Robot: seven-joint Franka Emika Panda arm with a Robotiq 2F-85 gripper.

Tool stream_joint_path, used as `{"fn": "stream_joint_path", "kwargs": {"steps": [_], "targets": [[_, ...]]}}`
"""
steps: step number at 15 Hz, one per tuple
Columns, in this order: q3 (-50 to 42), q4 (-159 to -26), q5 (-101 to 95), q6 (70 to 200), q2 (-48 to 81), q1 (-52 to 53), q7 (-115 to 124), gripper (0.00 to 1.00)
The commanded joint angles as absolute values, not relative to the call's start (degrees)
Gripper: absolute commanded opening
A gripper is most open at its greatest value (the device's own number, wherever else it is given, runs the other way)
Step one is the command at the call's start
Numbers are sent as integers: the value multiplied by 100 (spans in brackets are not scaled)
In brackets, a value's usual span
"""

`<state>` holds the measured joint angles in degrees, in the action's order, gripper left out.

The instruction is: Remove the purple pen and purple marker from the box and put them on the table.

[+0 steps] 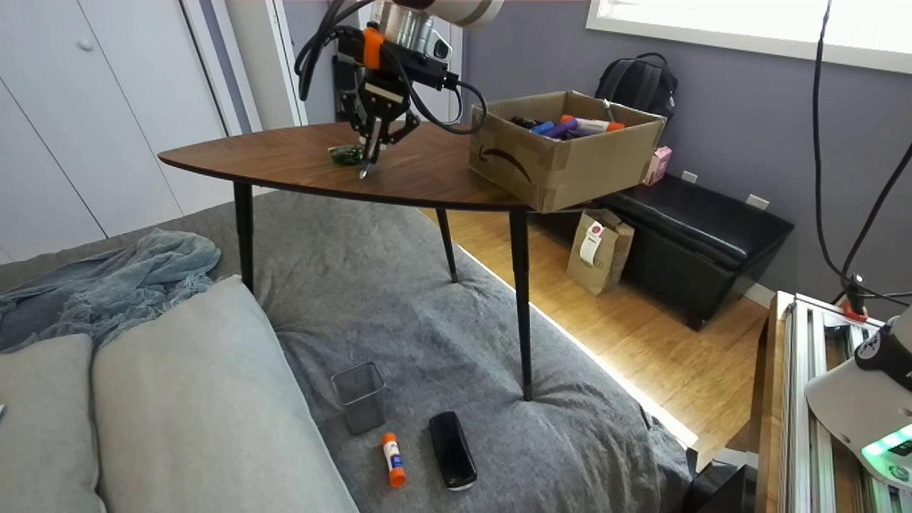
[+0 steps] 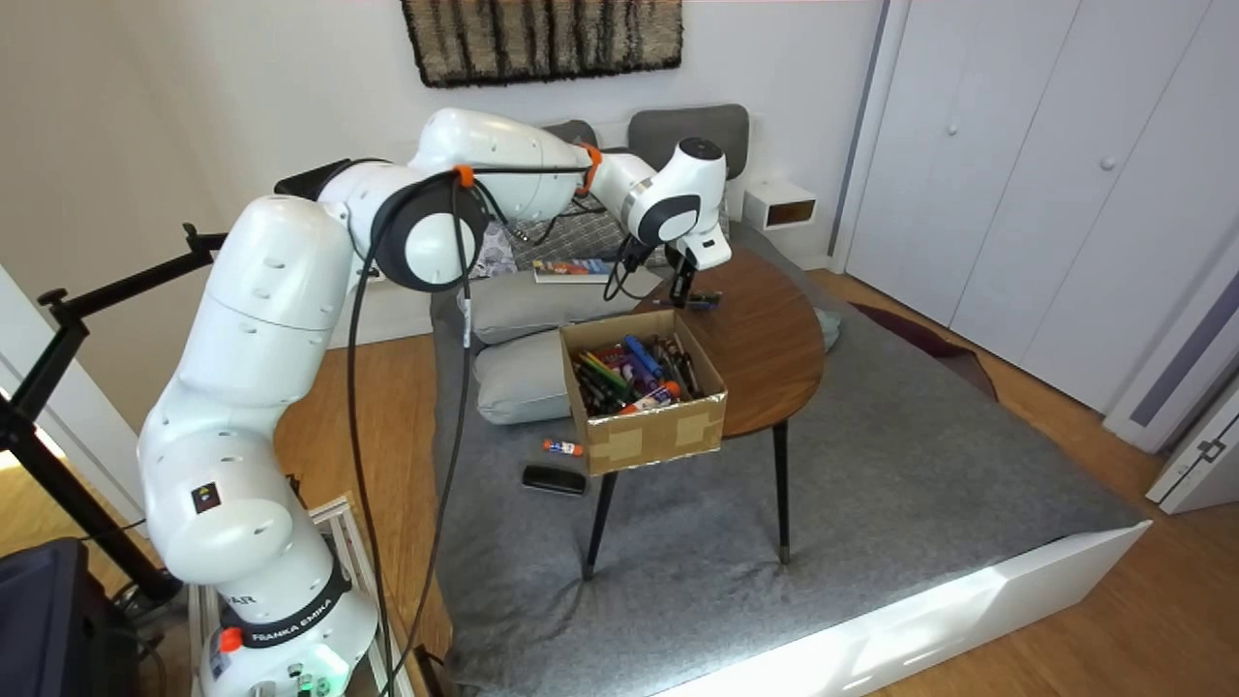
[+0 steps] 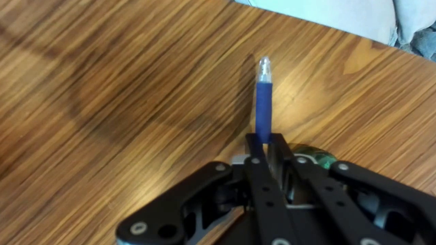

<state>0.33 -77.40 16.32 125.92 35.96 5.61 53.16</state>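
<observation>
My gripper point(image 1: 372, 151) is shut on a blue-violet pen point(image 3: 264, 105) with a clear tip, also visible in an exterior view point(image 1: 365, 169). The gripper fingertips point(image 3: 263, 139) pinch its barrel. The pen points down just over the dark brown table point(image 1: 285, 160); I cannot tell whether its tip touches. The box point(image 1: 605, 167) is an open tan cardboard carton with a curved black mark, at one end of the table; it also shows in an exterior view point(image 2: 658, 440). Inside it lie a purple marker point(image 1: 563, 128) and many other pens and markers, partly hidden.
A green glassy object point(image 1: 346, 154) lies on the table beside the gripper, also in the wrist view point(image 3: 322, 157). The table stands on a grey bed point(image 1: 399, 320) with pillows point(image 1: 206, 385), a mesh cup point(image 1: 360, 399), a glue stick point(image 1: 393, 459) and a black case point(image 1: 452, 449).
</observation>
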Motion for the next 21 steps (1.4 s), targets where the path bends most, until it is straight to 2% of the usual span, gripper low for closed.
{"fn": "stream_joint_path", "kwargs": {"steps": [1,6,10,21], "targets": [[5,-7291,1537,12424,3846,626,5495,38],[59,-7319,1560,12169,3512,614,5400,71],[118,-7734,1599,11658,2763,474,4903,98],[-273,-9348,1095,9451,448,-175,1993,100]]}}
